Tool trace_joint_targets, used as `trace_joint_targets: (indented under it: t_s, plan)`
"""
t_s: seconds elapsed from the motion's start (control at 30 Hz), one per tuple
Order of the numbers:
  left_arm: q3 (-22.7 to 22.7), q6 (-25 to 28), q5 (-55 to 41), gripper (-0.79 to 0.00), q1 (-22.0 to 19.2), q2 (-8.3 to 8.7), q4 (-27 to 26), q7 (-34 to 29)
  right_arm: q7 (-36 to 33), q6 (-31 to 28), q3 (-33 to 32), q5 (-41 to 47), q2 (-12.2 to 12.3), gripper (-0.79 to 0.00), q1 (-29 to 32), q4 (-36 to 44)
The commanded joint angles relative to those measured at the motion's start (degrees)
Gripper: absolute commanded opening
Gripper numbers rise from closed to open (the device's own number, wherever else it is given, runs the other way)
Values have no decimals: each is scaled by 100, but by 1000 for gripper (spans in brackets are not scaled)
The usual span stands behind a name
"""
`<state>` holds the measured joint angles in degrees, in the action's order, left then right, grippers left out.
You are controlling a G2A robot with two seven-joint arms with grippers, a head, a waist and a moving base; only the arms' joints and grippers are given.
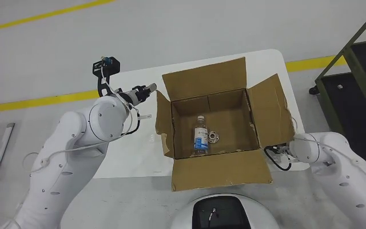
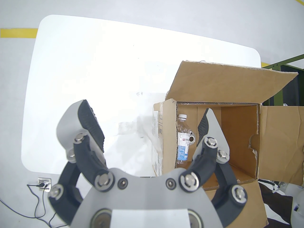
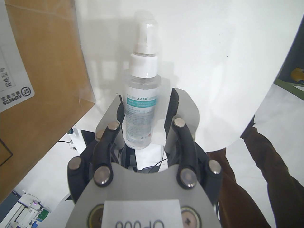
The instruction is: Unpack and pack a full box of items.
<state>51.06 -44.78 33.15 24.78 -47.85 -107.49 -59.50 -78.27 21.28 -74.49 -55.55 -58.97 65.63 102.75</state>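
we see the open brown cardboard box standing on the white rounded table, its flaps spread outward. on its floor lies a clear plastic water bottle with a blue-and-white label, and just beside it a small round silvery metal part — what it is we cannot tell. the left gripper hangs above the bare table on the box's left side, spread wide and holding nothing. the right gripper is closing around a clear spray bottle with a white collar and see-through cap — outside the box, just beside its outer wall, near the table's edge.
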Motion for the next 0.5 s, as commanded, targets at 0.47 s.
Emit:
trace_joint_targets:
  t_s: [0.47]
  plan:
    - [0, 0, 0, 0, 0, 0, 0, 0, 55, 80, 320, -100, -87, -443, -214, -255]
